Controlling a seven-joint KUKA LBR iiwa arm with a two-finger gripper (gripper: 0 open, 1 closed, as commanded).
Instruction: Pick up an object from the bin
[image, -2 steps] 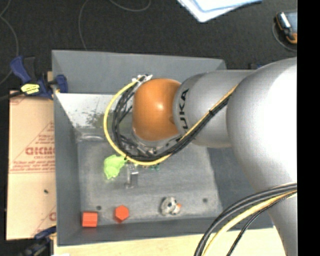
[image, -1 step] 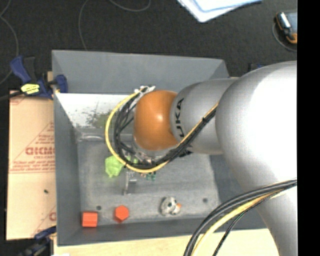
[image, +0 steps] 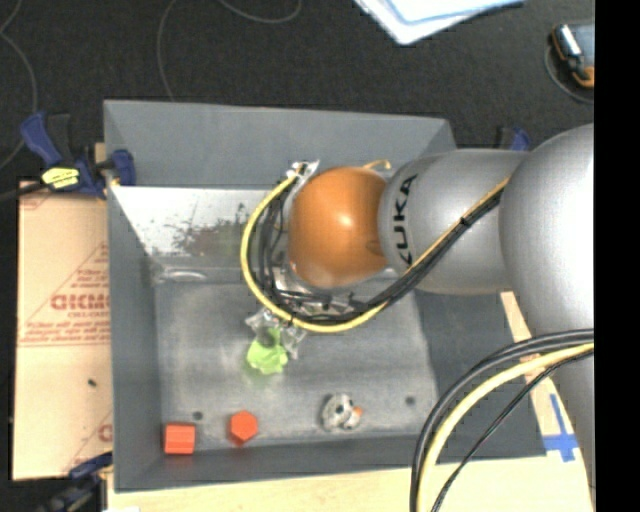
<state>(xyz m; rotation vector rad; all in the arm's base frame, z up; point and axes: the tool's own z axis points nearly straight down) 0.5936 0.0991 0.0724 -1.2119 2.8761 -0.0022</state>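
Green crumpled lump (image: 266, 357) is lying just under the gripper (image: 274, 328); we are judging grasping underway, firm pinch next; claw state unreadable.

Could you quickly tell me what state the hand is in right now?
Hand: cannot be told whether open or closed; it sits directly over a small green object.

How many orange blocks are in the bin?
2. The left orange block sits in the lower-left corner; the right orange block lies beside it. The arm could hide more.
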